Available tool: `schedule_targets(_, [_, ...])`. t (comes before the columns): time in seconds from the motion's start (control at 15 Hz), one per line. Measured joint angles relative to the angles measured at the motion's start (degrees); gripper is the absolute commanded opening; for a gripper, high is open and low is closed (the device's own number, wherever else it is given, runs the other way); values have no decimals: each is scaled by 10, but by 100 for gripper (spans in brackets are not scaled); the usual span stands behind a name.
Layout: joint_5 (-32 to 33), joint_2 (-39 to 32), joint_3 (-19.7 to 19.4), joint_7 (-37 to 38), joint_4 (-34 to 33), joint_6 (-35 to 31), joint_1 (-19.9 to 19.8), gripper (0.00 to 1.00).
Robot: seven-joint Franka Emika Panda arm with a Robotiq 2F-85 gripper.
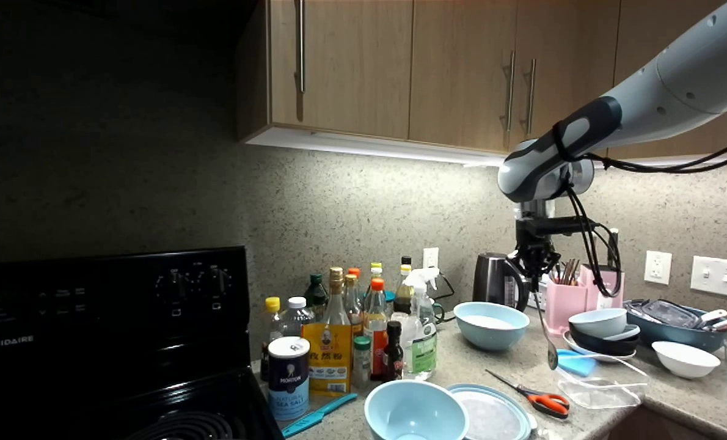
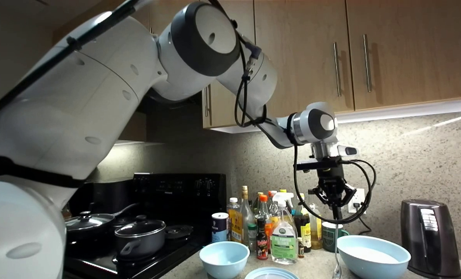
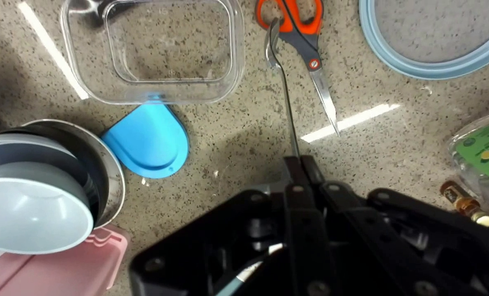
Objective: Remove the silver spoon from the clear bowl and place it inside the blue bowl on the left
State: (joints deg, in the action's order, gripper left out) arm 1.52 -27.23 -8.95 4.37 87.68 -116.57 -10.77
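- The hand (image 3: 301, 159) hangs over the speckled surface (image 3: 228, 135), and its fingers are pressed together on the handle end of the silver spoon (image 3: 286, 94); it has a grip.
- Down from the hand goes the spoon, head lowest, tilted in an exterior view; whether that head touches anything is too hard to call.
- Just past the fingertips in the wrist view, there lie the orange-handled scissors (image 3: 313, 64), blade tips nearest the hand, the spoon's head overlapping an orange loop from this angle.
- Up and left of the hand, same view, here's the clear container (image 3: 178, 88), with the spoon's head beside its wall.
- Left of the hand, a flat bright-blue piece (image 3: 150, 142), and farther left a stack of bowls (image 3: 39, 213) with a pink holder (image 3: 80, 263) just beside it.
- Up and right of the hand, the blue-rimmed lid (image 3: 437, 73).
- Below and right of the hand in an exterior view, a bowl with a whitish inside (image 2: 370, 267), then the kettle (image 2: 430, 232).
- And the blue bowl (image 2: 223, 267) sits well apart from the hand, low and to its left in both exterior views, the spray bottle (image 2: 284, 242) showing between them in an exterior view.
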Motion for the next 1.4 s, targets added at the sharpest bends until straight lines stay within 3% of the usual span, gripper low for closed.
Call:
schedule_targets(0.33, [-36, 6, -2, -11, 9, 32, -34, 2])
schedule_targets(0.73, [-12, 4, -2, -9, 3, 34, -20, 1])
schedule_targets(1.4, [228, -11, 8, 66, -24, 51, 161, 1])
